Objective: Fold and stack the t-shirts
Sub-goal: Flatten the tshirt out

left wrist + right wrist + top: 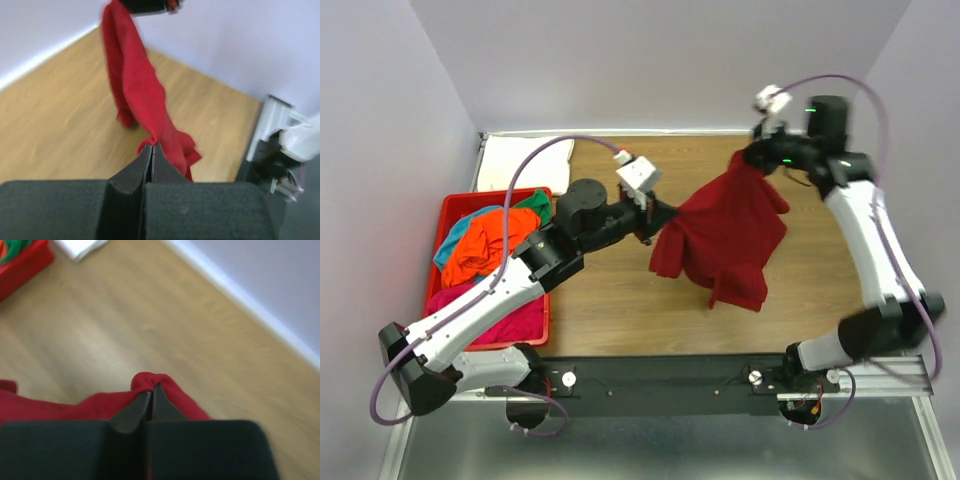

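Dark red t-shirt (725,235): hung in the air between the two grippers, above the middle of the table (610,310); its lower folds drooped toward the wood; whether they touched it could not be told.
Handling: judged light, soft and limp; it sagged in loose bunches and would keep no shape unless drawn taut; probably neither slippery nor fragile.
Where to hold: a thin pinch of edge cloth seemed enough; two corners well apart would likely spread it best.
Left gripper (658,214): fingers pressed together on a small tuck of red cloth at the shirt's left edge.
Right gripper (755,158): fingers likewise clamped on a bunched fold at the shirt's far top corner.
Left arm: reached diagonally from its base toward the table's middle, passing over the red bin (445,215).
Right arm: stretched far back, elbow bent, wrist turned inward near the rear wall.
Other shirts: orange t-shirt (485,245) and pink t-shirt (505,320) lay heaped in the bin; white t-shirt (520,160) lay behind it.
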Robot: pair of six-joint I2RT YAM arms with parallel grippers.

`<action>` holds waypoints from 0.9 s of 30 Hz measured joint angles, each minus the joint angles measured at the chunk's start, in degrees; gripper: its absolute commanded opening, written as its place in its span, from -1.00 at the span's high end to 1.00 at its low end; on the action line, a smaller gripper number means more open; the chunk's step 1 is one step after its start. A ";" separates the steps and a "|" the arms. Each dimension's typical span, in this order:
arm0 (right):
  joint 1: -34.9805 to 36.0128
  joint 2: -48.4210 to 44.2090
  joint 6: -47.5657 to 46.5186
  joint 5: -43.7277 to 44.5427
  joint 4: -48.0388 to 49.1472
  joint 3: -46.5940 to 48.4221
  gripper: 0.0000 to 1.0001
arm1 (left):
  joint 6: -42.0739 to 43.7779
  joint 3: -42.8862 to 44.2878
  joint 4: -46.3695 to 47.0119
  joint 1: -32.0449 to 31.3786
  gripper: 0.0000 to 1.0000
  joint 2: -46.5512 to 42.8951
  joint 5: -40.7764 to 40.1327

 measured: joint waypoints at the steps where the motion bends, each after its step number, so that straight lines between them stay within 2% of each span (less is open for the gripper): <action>1: 3.87 3.63 -0.28 0.83 0.35 -1.57 0.37 | -3.06 -7.10 3.43 2.27 1.00 -2.51 -1.03; 2: 6.03 6.16 -0.57 1.38 0.66 -2.27 0.08 | -4.96 -11.02 4.68 3.78 0.82 -3.80 -1.86; 4: 11.30 14.08 -0.02 2.89 1.05 -2.95 -0.34 | -10.60 -21.46 6.80 9.44 0.18 -6.51 -3.96; 6: 14.32 21.53 1.38 4.94 1.18 -2.69 -0.48 | -14.73 -26.23 6.05 12.85 0.07 -6.51 -5.90; 9: 14.73 25.77 1.29 8.66 0.72 -2.58 -0.58 | -17.00 -30.03 3.34 17.64 -0.12 -5.03 -9.31; 12: 13.99 23.15 -0.44 9.60 1.03 -4.83 -0.60 | -16.39 -29.83 2.54 18.23 -0.20 -6.16 -12.17; 13: 13.70 20.90 -1.95 9.01 1.16 -6.91 -0.65 | -15.43 -29.44 2.38 18.23 -0.19 -7.32 -12.94; 16: 13.40 11.87 -8.44 5.95 -1.46 -13.11 -0.63 | -11.54 -26.84 2.56 18.23 -0.20 -9.20 -13.03; 18: 13.46 5.79 -15.76 2.86 -4.28 -18.14 -0.58 | -8.33 -25.07 3.28 18.23 -0.20 -9.44 -12.13; 21: 13.75 -0.11 -24.96 0.13 -9.70 -25.62 -0.39 | -3.52 -23.02 3.48 18.23 -0.21 -9.33 -11.63; 24: 14.67 -0.90 -30.14 0.15 -13.33 -34.23 -0.31 | 0.72 -21.79 2.05 18.14 -0.23 -9.29 -15.43; 25: 15.28 -0.85 -30.73 1.07 -13.70 -37.24 -0.30 | 1.95 -21.64 1.90 18.14 -0.29 -9.44 -17.49; 27: 16.70 -0.90 -31.01 2.78 -13.84 -41.07 -0.27 | 3.61 -21.68 1.55 18.18 -0.30 -10.14 -21.24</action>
